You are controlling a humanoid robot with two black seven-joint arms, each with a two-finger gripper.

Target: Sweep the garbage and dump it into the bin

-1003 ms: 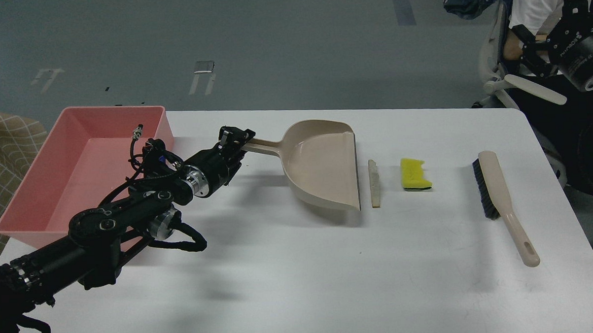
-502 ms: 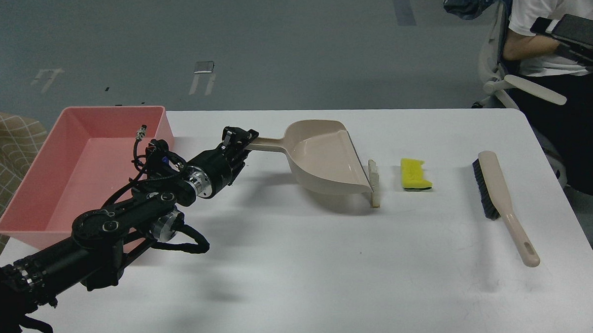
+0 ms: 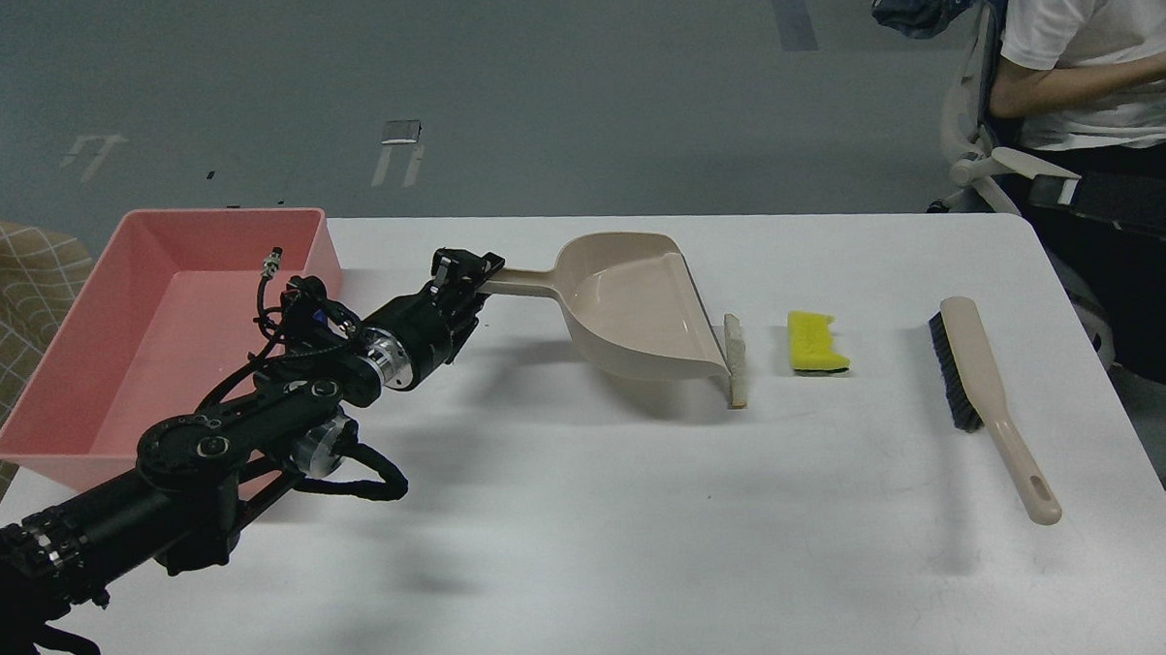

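1. Our left claw is clenched on the end of the dustpan handle; our right claw is in view at the right edge, beyond the table.
2. Over the last second the pan has slid right and tipped, so its lip now touches the off-white strip, where before a gap lay between them. In the last half second it has barely moved.
3. We judge the pan is now placed to receive, and sweeping has not begun.
4. The yellow sponge piece lies just right of the strip, apart from it.
5. The brush lies untouched further right, near the right edge of the table.
6. The pink bin sits at the table's left end, empty, its near corner behind our arm.
7. The front of the table is open for moving.
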